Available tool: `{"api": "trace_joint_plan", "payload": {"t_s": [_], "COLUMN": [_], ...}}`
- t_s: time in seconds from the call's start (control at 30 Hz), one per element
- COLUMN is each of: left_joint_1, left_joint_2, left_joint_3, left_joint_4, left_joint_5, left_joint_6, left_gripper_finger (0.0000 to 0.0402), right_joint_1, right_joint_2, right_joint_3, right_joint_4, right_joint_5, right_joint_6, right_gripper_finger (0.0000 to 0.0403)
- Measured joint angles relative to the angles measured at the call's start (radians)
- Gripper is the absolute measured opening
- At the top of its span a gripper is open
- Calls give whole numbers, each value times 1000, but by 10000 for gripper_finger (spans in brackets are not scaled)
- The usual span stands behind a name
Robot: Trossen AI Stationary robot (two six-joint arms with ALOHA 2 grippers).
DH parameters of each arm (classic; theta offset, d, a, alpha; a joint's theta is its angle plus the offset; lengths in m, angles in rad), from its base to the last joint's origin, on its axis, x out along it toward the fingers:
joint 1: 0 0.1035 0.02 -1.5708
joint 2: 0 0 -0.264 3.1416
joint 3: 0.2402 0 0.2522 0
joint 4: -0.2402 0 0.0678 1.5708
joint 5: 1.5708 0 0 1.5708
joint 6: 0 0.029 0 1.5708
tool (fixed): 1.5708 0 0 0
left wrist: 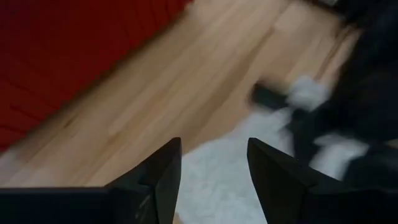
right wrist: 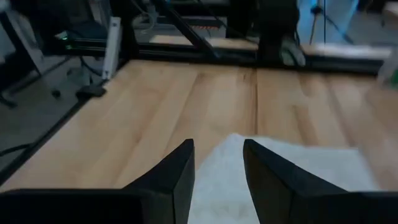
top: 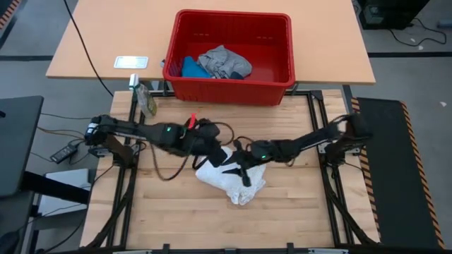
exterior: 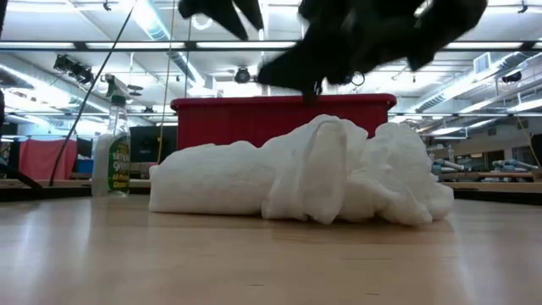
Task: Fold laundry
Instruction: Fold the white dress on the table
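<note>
At the centre of the high view, my two claws meet over the white lacy garment (top: 229, 180). My left gripper (top: 217, 153) sits at the cloth's upper left edge, and in its wrist view its fingers (left wrist: 163, 177) stand apart with nothing between them, white fabric showing beyond the gap. My right gripper (top: 244, 171) hangs over the middle of the same garment; its fingers (right wrist: 183, 171) are likewise parted and empty, the white cloth lying just past them. The garment is a crumpled heap on the wooden table (top: 296, 204), slightly below the frame's centre; in the low view it fills the middle as a rumpled mound (exterior: 305, 174). Toward the top centre stands the red basket (top: 282, 77), holding the grey garment (top: 224, 61) and, left of it, the bright blue one (top: 191, 68). A spray bottle (top: 146, 99) lies left of the basket, at the table's upper left corner.
</note>
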Motion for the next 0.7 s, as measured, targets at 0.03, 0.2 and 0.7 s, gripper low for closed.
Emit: {"api": "trace_joint_plan", "payload": {"t_s": [0.03,0.2,0.7], "left_joint_1": [-22,-138,-364], "left_joint_2": [-3,-16,-15], "left_joint_3": [0,0,0], "left_joint_4": [-2,-29,-225], "left_joint_5": [-35,-177,-409], "left_joint_6": [-21,-137,-613], "left_gripper_finger": [185,185,185], "right_joint_1": [-3,-5,131], "right_joint_2": [35,184,129], "right_joint_3": [-1,0,-289], "right_joint_4": [19,46,169], "right_joint_5": [0,-27,-211], "right_joint_6": [24,103,292], "right_gripper_finger": [140,117,8]}}
